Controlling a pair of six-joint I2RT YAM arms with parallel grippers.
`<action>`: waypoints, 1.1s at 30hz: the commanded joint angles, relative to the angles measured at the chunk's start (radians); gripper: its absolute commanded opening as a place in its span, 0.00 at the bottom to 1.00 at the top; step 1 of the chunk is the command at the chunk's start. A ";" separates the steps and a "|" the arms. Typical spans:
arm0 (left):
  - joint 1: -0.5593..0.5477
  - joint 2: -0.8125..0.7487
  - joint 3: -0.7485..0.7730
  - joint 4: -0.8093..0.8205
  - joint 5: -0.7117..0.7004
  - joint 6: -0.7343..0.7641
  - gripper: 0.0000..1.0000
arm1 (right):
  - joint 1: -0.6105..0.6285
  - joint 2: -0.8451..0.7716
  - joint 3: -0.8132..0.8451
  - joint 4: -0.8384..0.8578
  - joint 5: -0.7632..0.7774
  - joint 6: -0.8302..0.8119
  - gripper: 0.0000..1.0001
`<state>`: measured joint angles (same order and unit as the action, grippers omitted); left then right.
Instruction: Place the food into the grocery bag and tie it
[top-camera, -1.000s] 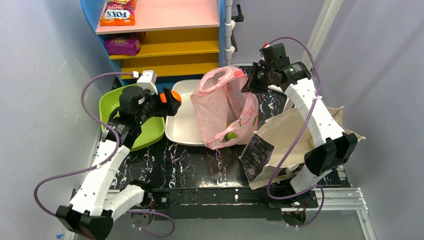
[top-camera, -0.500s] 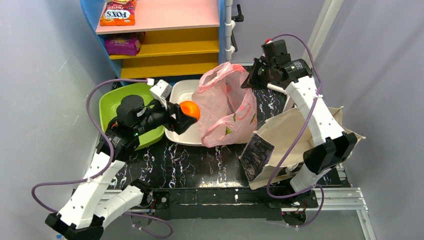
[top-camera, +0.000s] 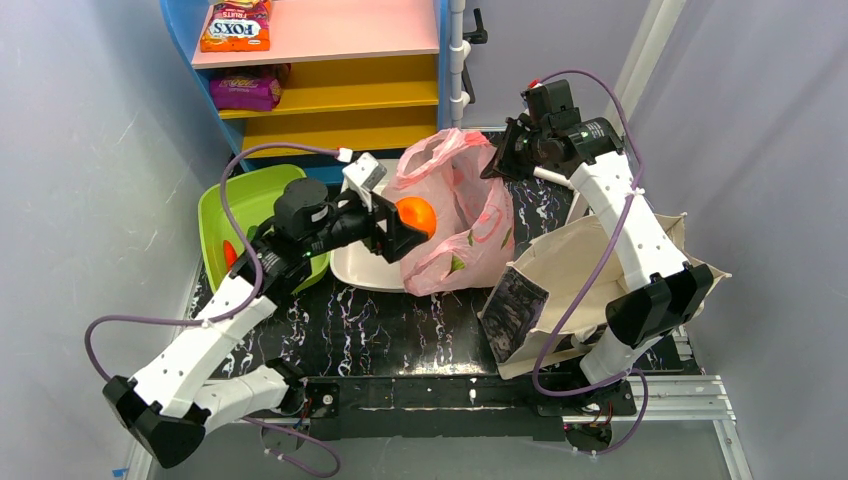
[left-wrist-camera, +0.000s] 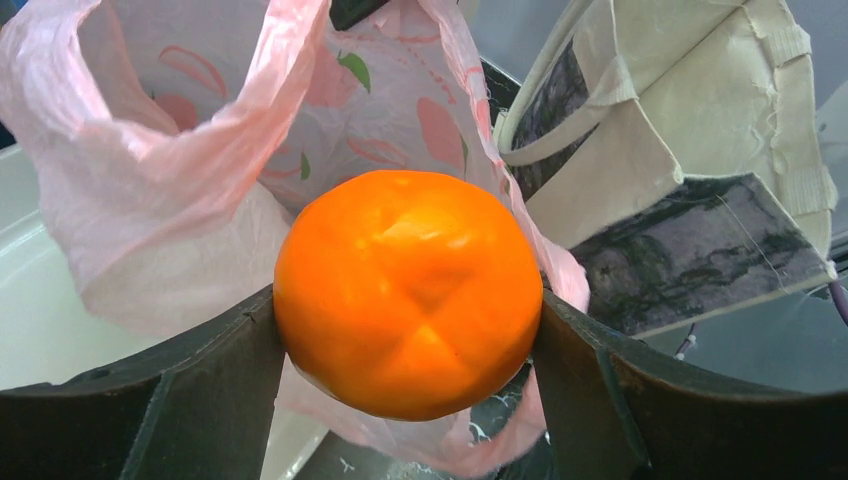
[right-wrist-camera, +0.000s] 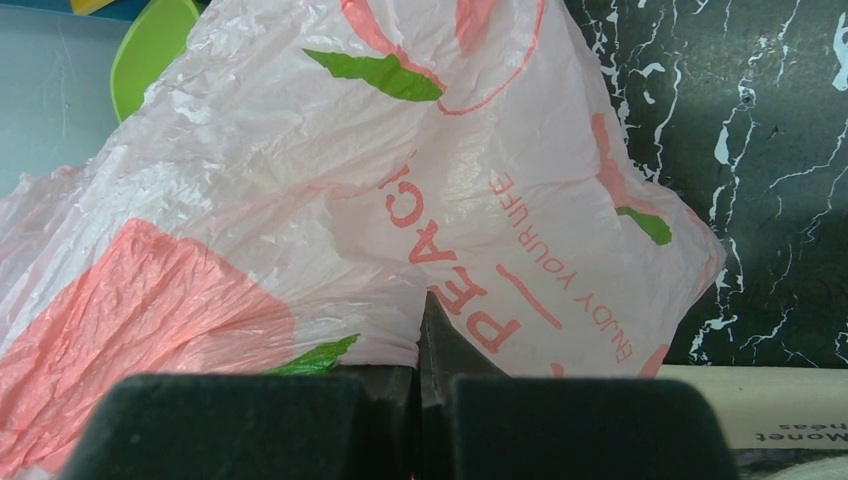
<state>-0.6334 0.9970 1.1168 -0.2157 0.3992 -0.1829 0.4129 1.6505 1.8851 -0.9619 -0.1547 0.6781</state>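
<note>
My left gripper (top-camera: 412, 222) is shut on a round orange fruit (top-camera: 416, 214), large in the left wrist view (left-wrist-camera: 408, 292). It holds the fruit in the air at the left edge of the pink grocery bag (top-camera: 452, 215), level with its open mouth (left-wrist-camera: 190, 120). My right gripper (top-camera: 497, 165) is shut on the bag's right upper edge (right-wrist-camera: 400, 330) and holds the bag up. A small red piece (top-camera: 231, 254) lies in the green bowl (top-camera: 225, 215). The cabbage-like vegetable is not in view.
A white tray (top-camera: 355, 262) lies under the left gripper, left of the bag. A beige canvas tote (top-camera: 580, 270) with a dark panel lies on its side at the right. A blue, yellow and pink shelf (top-camera: 320, 95) with snack packets stands at the back.
My left arm has carried the orange fruit rightward from over the green bowl to the bag's left edge. The right gripper has kept hold of the bag, whose mouth has shifted slightly.
</note>
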 joint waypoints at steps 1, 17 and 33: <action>-0.021 0.065 0.002 0.124 -0.037 0.005 0.00 | -0.009 0.007 0.011 0.020 -0.025 0.021 0.01; -0.037 0.336 0.073 0.310 -0.169 -0.068 0.01 | -0.010 -0.016 -0.025 0.038 -0.025 -0.015 0.01; -0.048 0.438 0.073 0.395 -0.096 -0.157 0.60 | -0.011 -0.022 -0.023 0.042 -0.012 -0.035 0.01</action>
<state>-0.6765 1.4368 1.1606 0.1555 0.2779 -0.3298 0.4126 1.6505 1.8538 -0.9390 -0.1791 0.6498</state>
